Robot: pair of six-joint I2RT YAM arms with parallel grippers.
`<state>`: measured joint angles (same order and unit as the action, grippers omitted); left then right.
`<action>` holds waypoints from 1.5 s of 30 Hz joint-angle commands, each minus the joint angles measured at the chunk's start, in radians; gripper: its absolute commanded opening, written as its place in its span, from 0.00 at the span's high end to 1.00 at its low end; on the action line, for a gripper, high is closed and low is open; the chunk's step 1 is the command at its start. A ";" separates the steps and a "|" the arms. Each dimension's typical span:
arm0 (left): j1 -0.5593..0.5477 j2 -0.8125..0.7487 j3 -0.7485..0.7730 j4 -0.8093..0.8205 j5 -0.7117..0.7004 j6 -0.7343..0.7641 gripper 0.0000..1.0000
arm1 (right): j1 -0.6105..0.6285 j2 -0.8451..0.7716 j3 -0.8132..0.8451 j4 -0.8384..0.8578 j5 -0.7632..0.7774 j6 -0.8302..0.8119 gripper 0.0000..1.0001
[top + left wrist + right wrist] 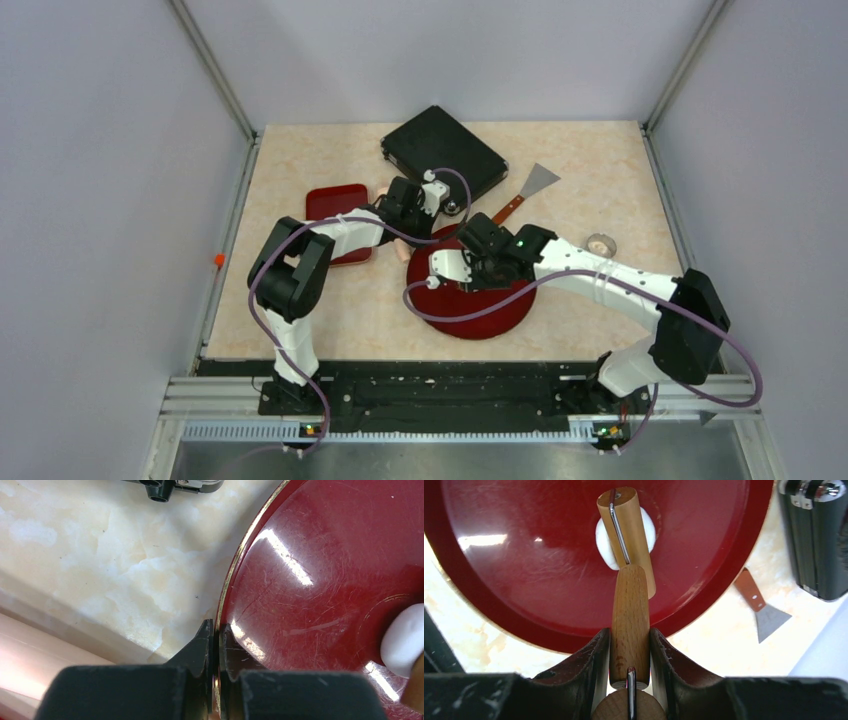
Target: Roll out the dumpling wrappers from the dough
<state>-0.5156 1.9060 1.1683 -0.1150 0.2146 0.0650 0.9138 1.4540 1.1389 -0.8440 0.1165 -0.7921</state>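
Observation:
The dough is a small white lump near the middle of the round red plate. It also shows in the left wrist view. My right gripper is shut on the handle of a wooden roller. The roller's barrel lies across the dough. My left gripper is shut on the plate's gold-edged rim at its far left side. In the top view the right gripper is over the plate and the left gripper is at its far rim. No round wrappers are in view.
A black case lies at the back, with a metal scraper to its right. A red square tray sits to the left. A small clear ring lies right of the plate. Grey walls enclose the table.

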 commanded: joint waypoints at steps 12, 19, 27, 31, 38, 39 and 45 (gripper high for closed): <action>0.008 -0.015 -0.026 0.042 -0.118 0.009 1.00 | 0.013 -0.008 0.067 -0.154 -0.168 -0.039 1.00; 0.007 -0.015 -0.026 0.042 -0.119 0.009 1.00 | 0.013 0.004 0.024 -0.225 -0.206 -0.040 1.00; 0.007 -0.014 -0.024 0.039 -0.121 0.008 1.00 | 0.013 0.012 0.019 -0.307 -0.270 -0.047 1.00; 0.007 -0.013 -0.024 0.040 -0.121 0.008 1.00 | 0.012 0.020 0.015 -0.330 -0.286 -0.050 1.00; 0.005 -0.013 -0.025 0.040 -0.120 0.008 1.00 | 0.013 0.008 0.016 -0.232 -0.220 -0.023 1.00; 0.006 -0.014 -0.025 0.040 -0.121 0.007 1.00 | 0.011 0.000 0.023 -0.217 -0.208 -0.026 1.00; 0.005 -0.012 -0.024 0.040 -0.119 0.010 1.00 | 0.012 -0.059 0.116 -0.196 -0.194 -0.038 1.00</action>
<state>-0.5159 1.9041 1.1648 -0.1104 0.2119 0.0650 0.9146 1.4460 1.1805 -1.0840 -0.0372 -0.8410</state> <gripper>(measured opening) 0.035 0.323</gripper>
